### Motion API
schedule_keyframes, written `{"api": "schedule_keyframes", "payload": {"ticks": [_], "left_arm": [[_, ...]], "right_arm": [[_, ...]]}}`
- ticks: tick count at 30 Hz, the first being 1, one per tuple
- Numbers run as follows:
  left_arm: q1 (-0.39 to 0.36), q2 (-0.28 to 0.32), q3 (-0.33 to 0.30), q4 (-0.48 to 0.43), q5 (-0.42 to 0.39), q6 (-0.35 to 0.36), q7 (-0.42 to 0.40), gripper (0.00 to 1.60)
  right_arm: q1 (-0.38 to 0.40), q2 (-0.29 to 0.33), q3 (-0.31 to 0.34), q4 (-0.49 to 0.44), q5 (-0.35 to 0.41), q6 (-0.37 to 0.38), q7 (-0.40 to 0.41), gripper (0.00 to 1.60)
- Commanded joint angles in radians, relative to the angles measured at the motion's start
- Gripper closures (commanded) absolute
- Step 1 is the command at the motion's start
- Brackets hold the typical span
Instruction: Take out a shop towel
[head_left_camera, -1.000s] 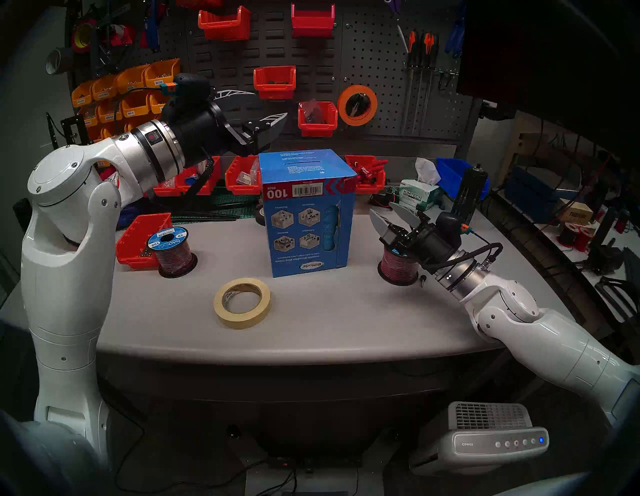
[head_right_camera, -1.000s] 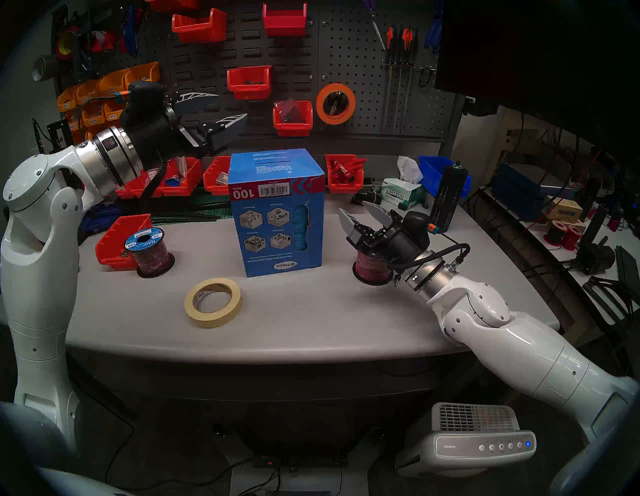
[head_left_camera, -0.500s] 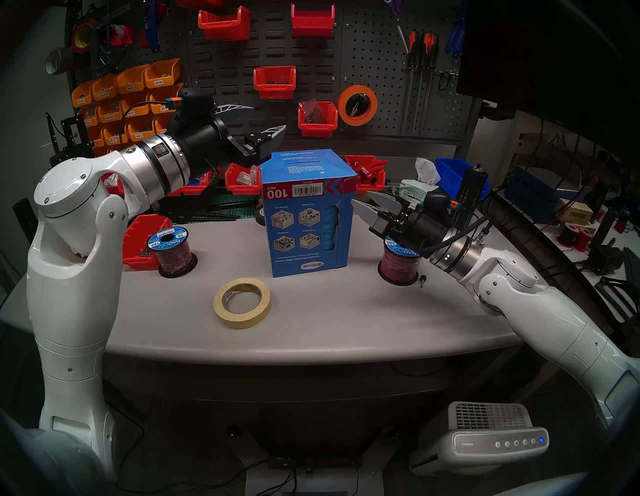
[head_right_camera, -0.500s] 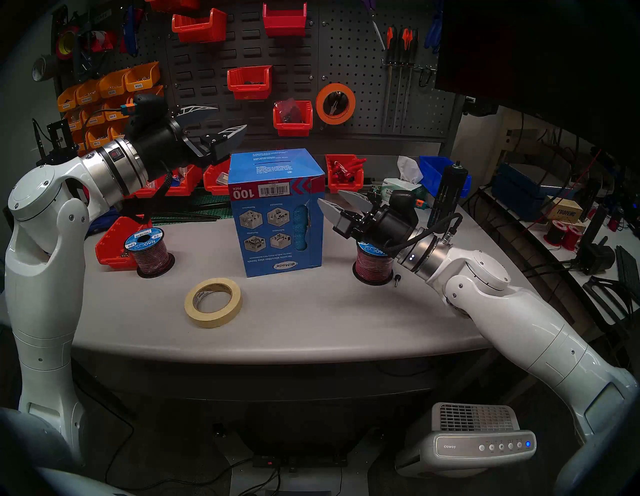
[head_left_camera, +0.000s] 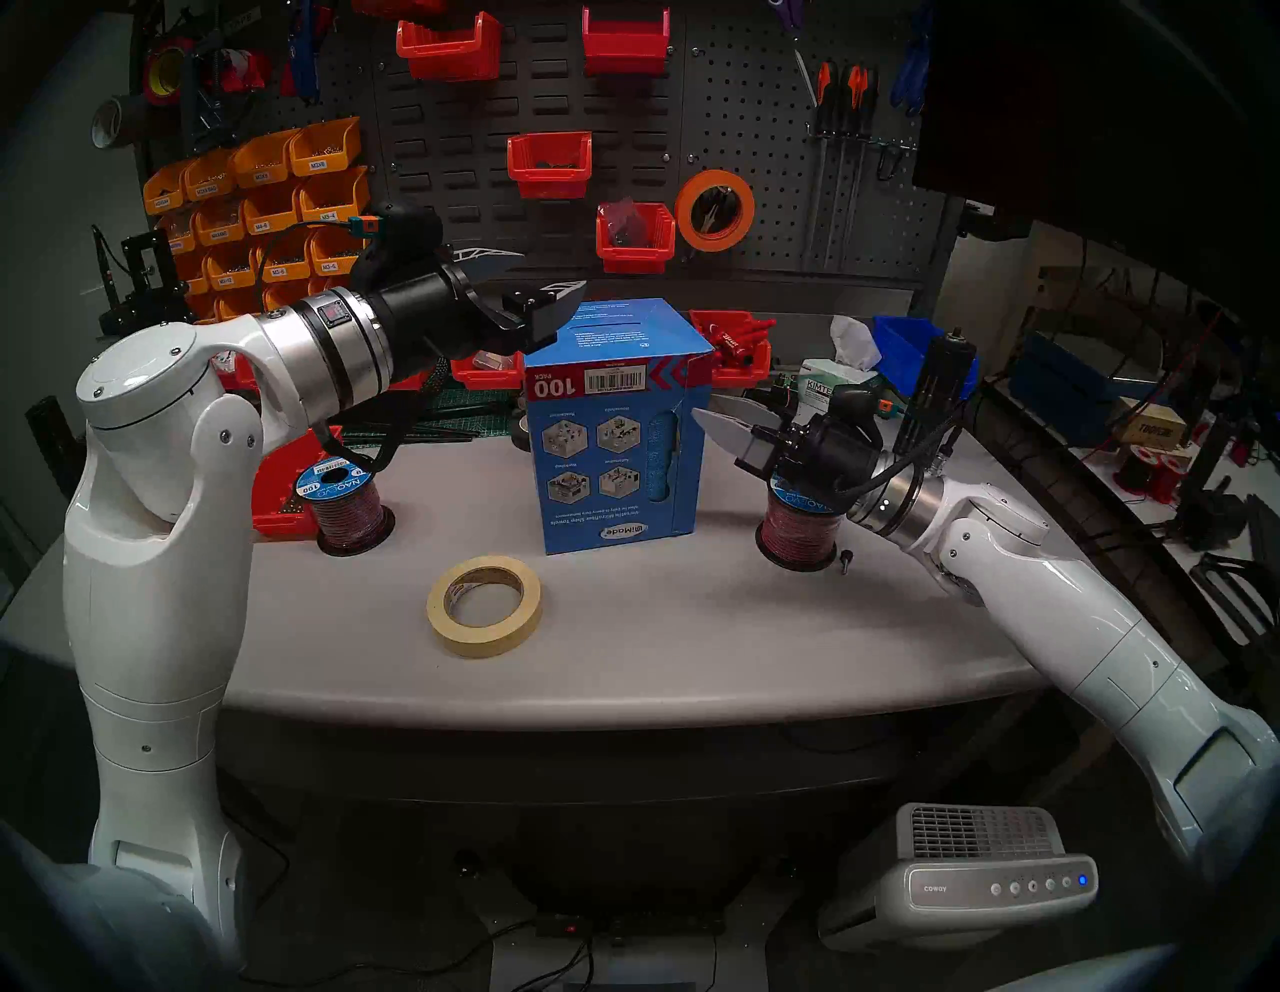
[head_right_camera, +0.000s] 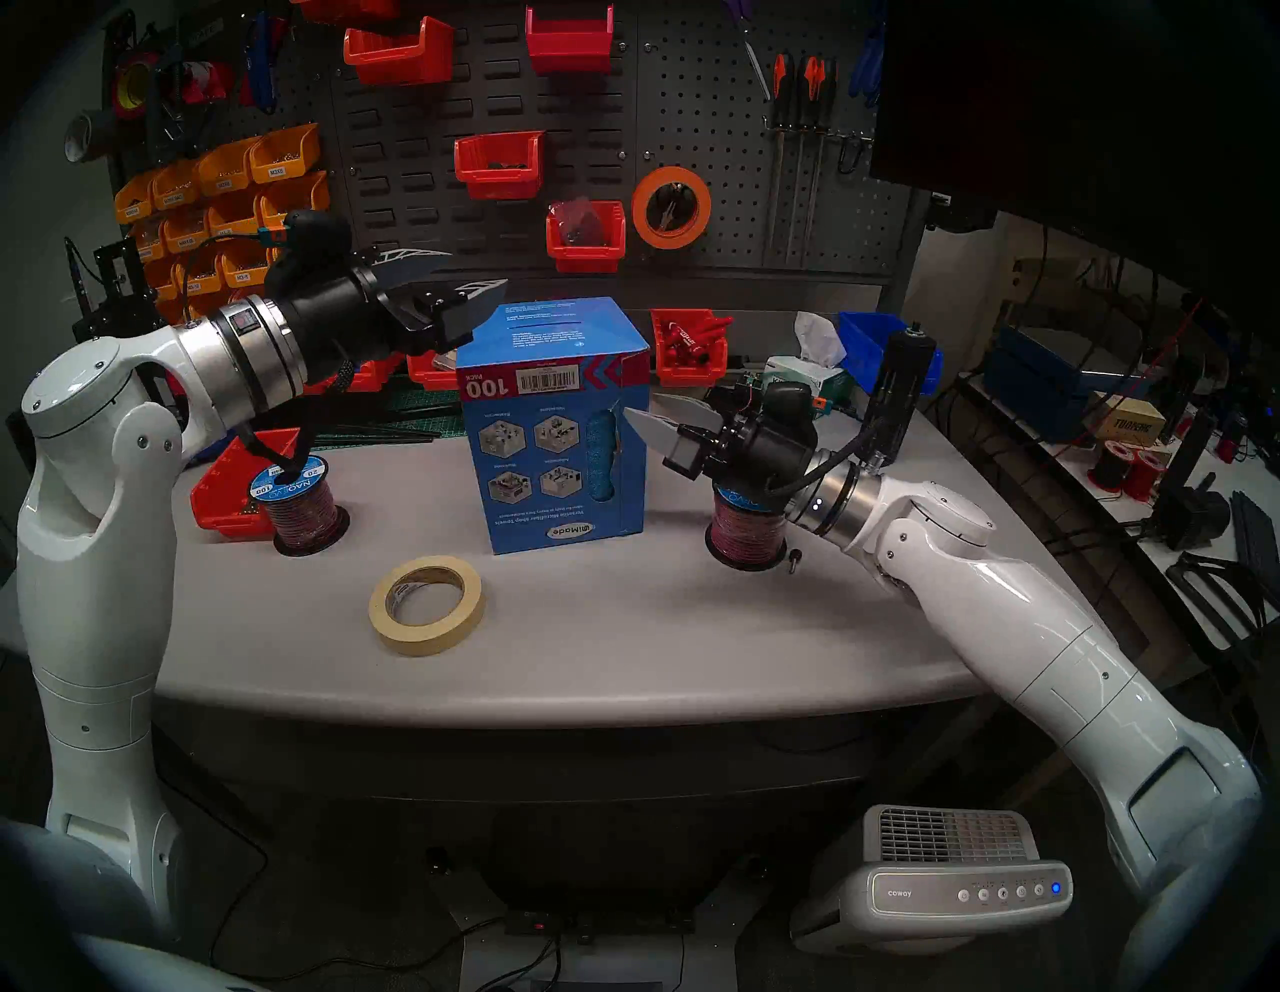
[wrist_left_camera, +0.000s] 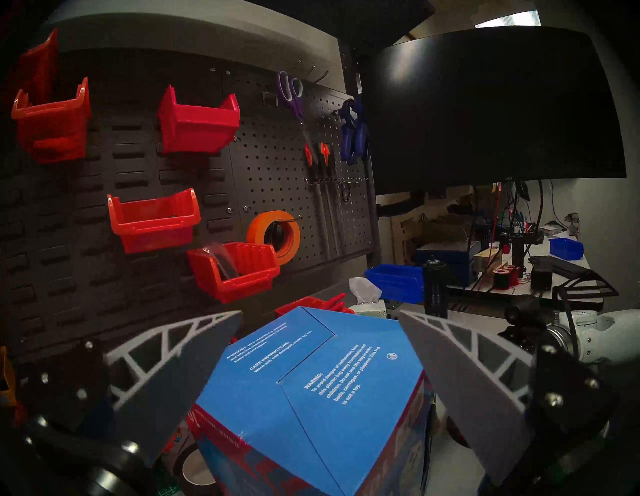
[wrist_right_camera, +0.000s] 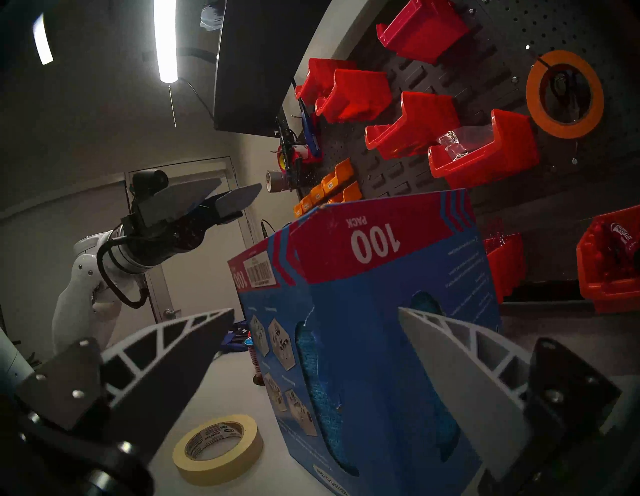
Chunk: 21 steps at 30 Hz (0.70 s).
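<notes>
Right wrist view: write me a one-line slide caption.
Open right claw faces the blue carton, its corner slot showing the shop towel; masking tape roll lies on the table, left claw beyond.

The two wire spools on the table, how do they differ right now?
The left wire spool stands in plain view, its blue label readable; the right wire spool is partly covered by the right end effector above it. The left one stands beside a red bin; the right one has a small black screw nearby. Both stand upright, wound with reddish wire.
</notes>
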Motion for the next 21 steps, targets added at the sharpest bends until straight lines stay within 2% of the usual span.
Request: {"api": "schedule_keyframes", "payload": {"ticks": [1,5,11,15,21], "left_arm": [[-0.015,-0.020,0.012,-0.013,-0.013,0.013,0.006,0.00],[-0.006,-0.024,0.014,-0.014,-0.012,0.014,0.012,0.00],[0.002,-0.031,0.012,-0.016,-0.015,0.011,0.015,0.00],[0.007,-0.036,0.010,-0.019,-0.020,0.012,0.016,0.00],[0.015,-0.043,0.005,-0.022,-0.024,0.013,0.018,0.00]], "right_arm": [[0.099,-0.051,-0.005,0.051,-0.030,0.000,0.064,0.00],[0.105,-0.060,-0.013,0.090,-0.055,-0.007,0.082,0.00],[0.137,-0.069,-0.058,0.160,-0.173,-0.028,0.094,0.00],[0.163,-0.067,-0.077,0.151,-0.244,-0.042,0.082,0.00],[0.194,-0.081,-0.081,0.129,-0.282,-0.045,0.070,0.00]]}}
